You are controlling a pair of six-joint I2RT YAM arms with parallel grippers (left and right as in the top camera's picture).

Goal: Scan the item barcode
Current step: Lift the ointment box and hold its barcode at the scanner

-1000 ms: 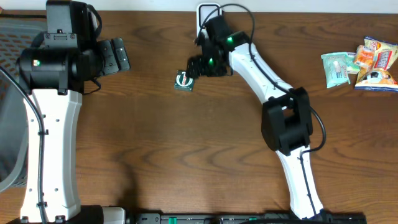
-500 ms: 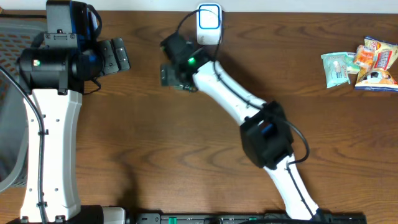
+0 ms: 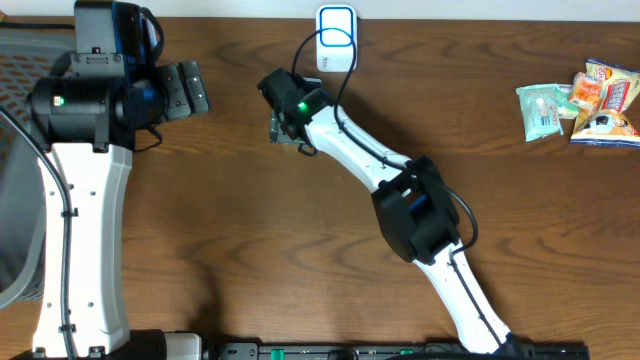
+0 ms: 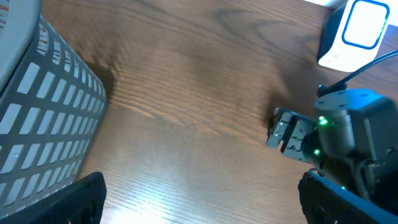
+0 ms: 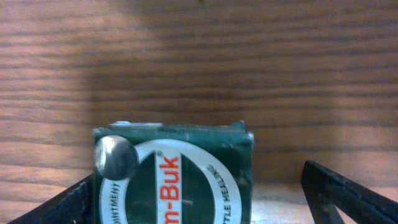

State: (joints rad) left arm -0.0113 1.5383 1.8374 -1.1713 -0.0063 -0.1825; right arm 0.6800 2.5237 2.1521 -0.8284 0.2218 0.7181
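Far left: gray plastic mesh basket (image 3: 14, 150), grid-pattern wall, on a dark brown wood-grain table (image 3: 250, 250). The left arm is white with black joints. The left gripper (image 3: 186, 90) is just beside the basket and holds nothing; in its wrist view the two black fingers (image 4: 68, 199) sit at opposite bottom corners, spread wide.

Centre: the right gripper (image 3: 285, 118), black with a green light, is low over the table in front of the scanner. The task item, a small dark green box (image 5: 177, 180), lies flat on the wood between its fingers, mostly hidden under the gripper in the overhead view. The box top has a white oval label with orange-red "-Buk" (first letters cut off) and small text that looks like "OINTMENT"; other print is too small to read. There is a shiny round sticker at its upper-left corner. The right fingers (image 5: 348, 193) are spread; the right one is clear of the box, and contact on the left side I cannot tell.

Behind it: a white rounded barcode scanner (image 3: 337, 25) with a blue-ringed face.

Far right: glossy snack packets (image 3: 585, 100), in teal, orange and white; their print is unreadable.
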